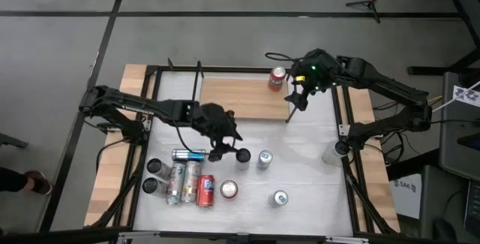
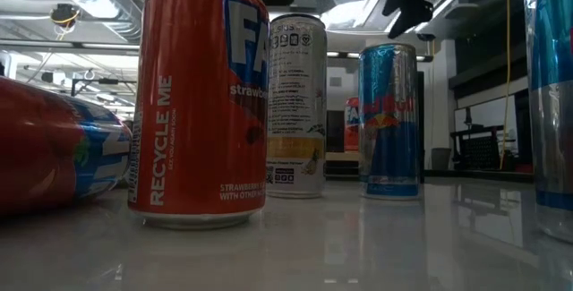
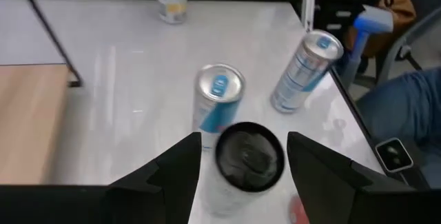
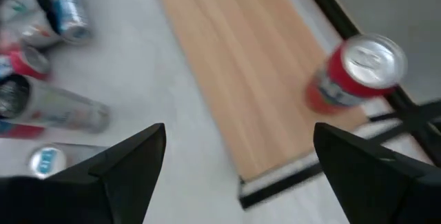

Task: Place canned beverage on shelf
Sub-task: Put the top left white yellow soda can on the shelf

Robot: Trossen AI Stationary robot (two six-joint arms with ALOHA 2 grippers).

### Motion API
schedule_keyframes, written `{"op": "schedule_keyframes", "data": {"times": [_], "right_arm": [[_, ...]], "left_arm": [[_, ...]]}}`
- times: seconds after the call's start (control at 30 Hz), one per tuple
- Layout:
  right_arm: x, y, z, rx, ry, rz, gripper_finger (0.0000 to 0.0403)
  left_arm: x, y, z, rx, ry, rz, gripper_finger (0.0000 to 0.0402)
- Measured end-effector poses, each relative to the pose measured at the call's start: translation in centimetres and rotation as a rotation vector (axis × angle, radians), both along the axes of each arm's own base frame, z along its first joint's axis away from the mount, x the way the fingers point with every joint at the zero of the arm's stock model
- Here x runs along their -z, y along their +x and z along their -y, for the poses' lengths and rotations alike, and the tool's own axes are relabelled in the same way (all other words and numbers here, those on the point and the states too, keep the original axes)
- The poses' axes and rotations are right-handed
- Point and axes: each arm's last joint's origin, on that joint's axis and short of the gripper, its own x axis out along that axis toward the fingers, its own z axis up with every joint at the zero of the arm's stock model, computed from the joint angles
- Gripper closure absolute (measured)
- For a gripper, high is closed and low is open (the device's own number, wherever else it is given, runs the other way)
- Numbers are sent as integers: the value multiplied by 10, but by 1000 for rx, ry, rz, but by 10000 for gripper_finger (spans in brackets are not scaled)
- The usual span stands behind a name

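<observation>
A glossy white tabletop (image 1: 300, 161) is set on grey floor. The light-wood shelf (image 1: 240, 97) carries a red can (image 1: 277, 78) at its right end. The right gripper (image 1: 298, 94) is spread wide beside that can. A black-topped can (image 3: 242, 165) stands, untouched, ahead of the left gripper (image 3: 242, 158).

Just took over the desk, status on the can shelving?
Left gripper part open, short of black-topped can, not lifted. Right gripper open, empty, above shelf. One red can on shelf. Nothing blocking.

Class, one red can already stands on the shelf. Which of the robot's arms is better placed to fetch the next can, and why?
Probably left. The left gripper faces a dark-topped can, jaws part open. The right gripper hovers open by the shelf, away from the loose cans.
</observation>
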Motion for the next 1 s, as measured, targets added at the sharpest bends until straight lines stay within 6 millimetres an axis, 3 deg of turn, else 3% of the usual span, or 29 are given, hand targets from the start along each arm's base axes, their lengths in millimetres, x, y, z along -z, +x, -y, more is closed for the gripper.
{"op": "schedule_keyframes", "data": {"times": [0.23, 1.0], "right_arm": [[-4, 4, 1, -9, -13, 62, 40], [-4, 4, 1, -11, -11, 61, 40]], "left_arm": [[16, 8, 12, -26, 65, -40, 193], [15, 7, 17, -66, 95, -34, 193]]}}
